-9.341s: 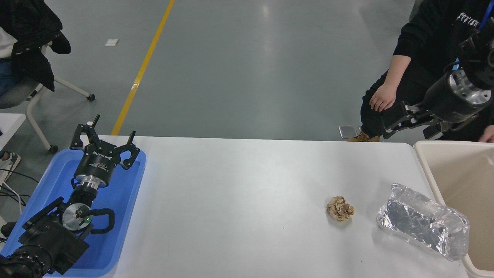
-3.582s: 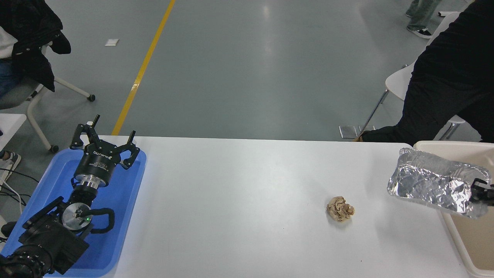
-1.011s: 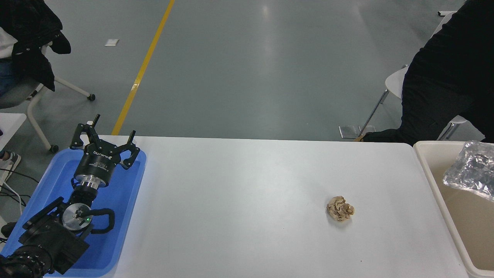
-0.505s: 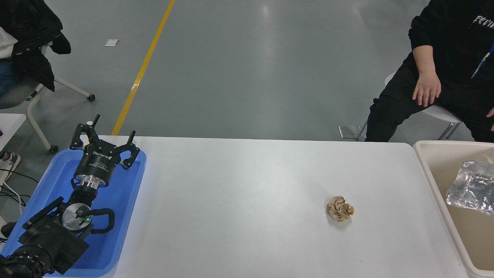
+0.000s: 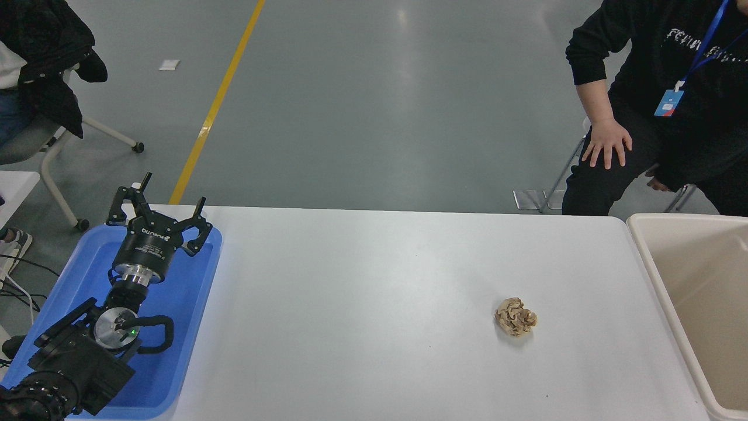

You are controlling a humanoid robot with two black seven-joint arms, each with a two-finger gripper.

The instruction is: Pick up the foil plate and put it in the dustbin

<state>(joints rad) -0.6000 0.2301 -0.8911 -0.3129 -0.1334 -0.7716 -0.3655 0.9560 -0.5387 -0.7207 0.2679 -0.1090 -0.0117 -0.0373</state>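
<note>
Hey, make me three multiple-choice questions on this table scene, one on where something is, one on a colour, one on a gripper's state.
1. Where is the paper ball?
A. in the blue tray
B. on the white table
C. in the dustbin

2. What colour is the dustbin?
A. beige
B. green
C. red

3. How is the left gripper?
A. shut on the paper ball
B. out of view
C. open over the blue tray

Answers:
1 B, it lies on bare tabletop, right of centre.
2 A, its walls are beige.
3 C, its fingers are spread and empty.
</note>
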